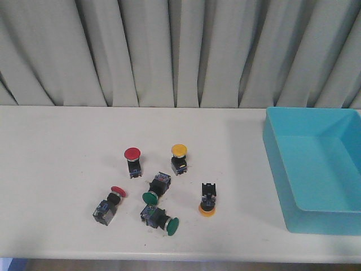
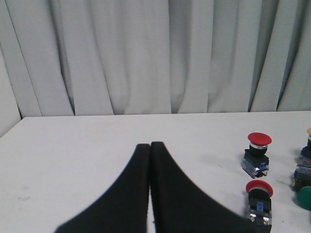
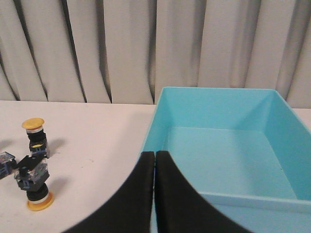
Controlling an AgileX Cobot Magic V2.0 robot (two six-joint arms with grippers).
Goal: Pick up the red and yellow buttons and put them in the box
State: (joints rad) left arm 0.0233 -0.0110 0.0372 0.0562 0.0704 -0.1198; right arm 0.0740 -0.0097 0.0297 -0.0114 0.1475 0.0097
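Front view: domed red button (image 1: 131,153) upright on its black body (both grippers (image 2: 150,145) (image 3: 154,154) pressed together, holding nothing).

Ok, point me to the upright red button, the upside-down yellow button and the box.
upright red button (image 1: 131,153), front view, on its red cap.
upside-down yellow button (image 1: 207,210), front view, on its yellow cap against the table.
box (image 1: 309,159), front view, on its bare floor.

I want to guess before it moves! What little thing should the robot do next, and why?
Probably open the left claw and reach toward the upright red button. Both claws are shut and hold nothing, the blue box looks empty, and all the red and yellow buttons sit on the table, the red ones nearer the left arm's side.
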